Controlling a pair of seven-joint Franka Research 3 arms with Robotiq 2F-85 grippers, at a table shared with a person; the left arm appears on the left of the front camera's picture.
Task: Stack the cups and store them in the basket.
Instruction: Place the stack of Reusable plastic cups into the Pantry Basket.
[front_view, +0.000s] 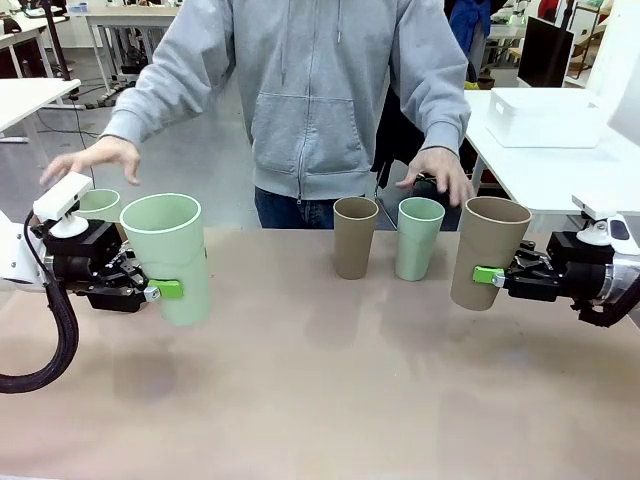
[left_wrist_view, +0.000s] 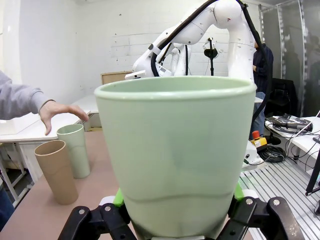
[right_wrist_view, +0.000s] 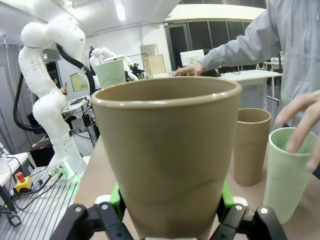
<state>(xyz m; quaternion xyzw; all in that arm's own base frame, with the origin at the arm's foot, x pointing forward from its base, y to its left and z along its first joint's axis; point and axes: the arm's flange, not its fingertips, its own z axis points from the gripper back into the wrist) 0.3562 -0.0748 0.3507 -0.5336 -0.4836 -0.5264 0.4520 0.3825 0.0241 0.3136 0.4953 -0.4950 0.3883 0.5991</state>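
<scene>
We gripped a mint cup (front_view: 170, 250) in the left gripper (front_view: 172, 290) at 9 o'clock and a tan cup (front_view: 488, 245) in the right gripper (front_view: 488, 274) at 3; another tan cup (front_view: 355, 238) and another mint cup (front_view: 419, 240) stood at 12, the basket (front_view: 545, 117) far off at 2

Mint cup (front_view: 170, 255) and tan cup (front_view: 488, 250) aloft, upright; three others (front_view: 355, 237) (front_view: 419, 238) (front_view: 98, 205) stand unstacked.

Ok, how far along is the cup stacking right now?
Nothing stacked yet. In hand: left end effector grips one green cup, right end effector one brown cup. To do: the middle brown cup, middle green cup and far-left green cup stand separate; white basket sits on the side table.
</scene>
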